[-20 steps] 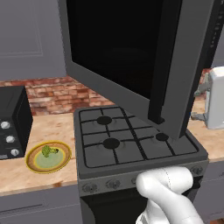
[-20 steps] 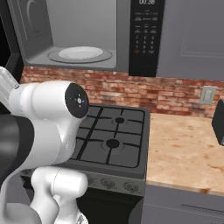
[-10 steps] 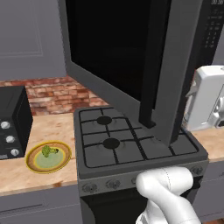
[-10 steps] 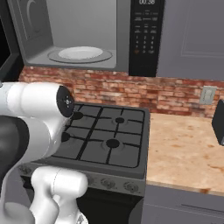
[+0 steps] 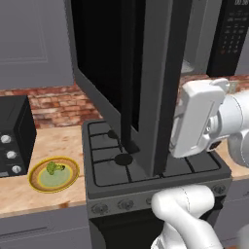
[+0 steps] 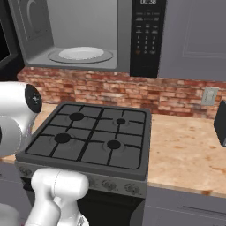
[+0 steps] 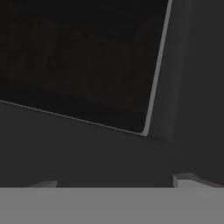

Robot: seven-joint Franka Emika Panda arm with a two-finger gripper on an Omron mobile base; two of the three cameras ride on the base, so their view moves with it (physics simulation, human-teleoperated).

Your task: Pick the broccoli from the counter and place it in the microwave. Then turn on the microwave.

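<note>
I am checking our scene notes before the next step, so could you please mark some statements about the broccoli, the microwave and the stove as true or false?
1. The broccoli lies on the green plate on the counter. True.
2. The microwave door is closed. False: it stands swung open, and the white turntable shows inside.
3. The broccoli is already inside the microwave. False: the turntable is bare and the broccoli is on the plate.
4. A pot sits on the stove. False: all four burners are bare.
5. A small black oven with silver knobs stands left of the plate. True.
</note>
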